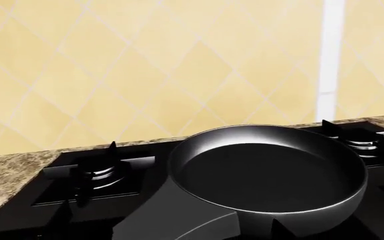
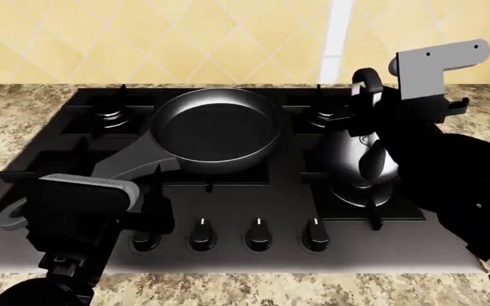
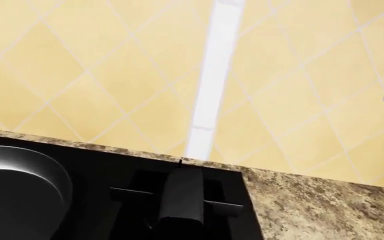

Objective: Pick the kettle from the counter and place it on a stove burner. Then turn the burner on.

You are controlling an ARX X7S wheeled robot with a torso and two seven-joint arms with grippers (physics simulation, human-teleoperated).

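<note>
Your right gripper (image 2: 372, 95) sits at the arched handle of the kettle (image 2: 360, 162), which is directly below it at the front-right stove burner (image 2: 366, 197) of the black hob (image 2: 58, 166); whether it is clenched on that handle or released, you cannot tell. Your left gripper (image 2: 83, 191) hangs low at the hob's front-left corner, its grip equally unreadable, with the frying pan (image 2: 215, 131) just beyond it and the speckled counter (image 2: 7, 121) outside.
</note>
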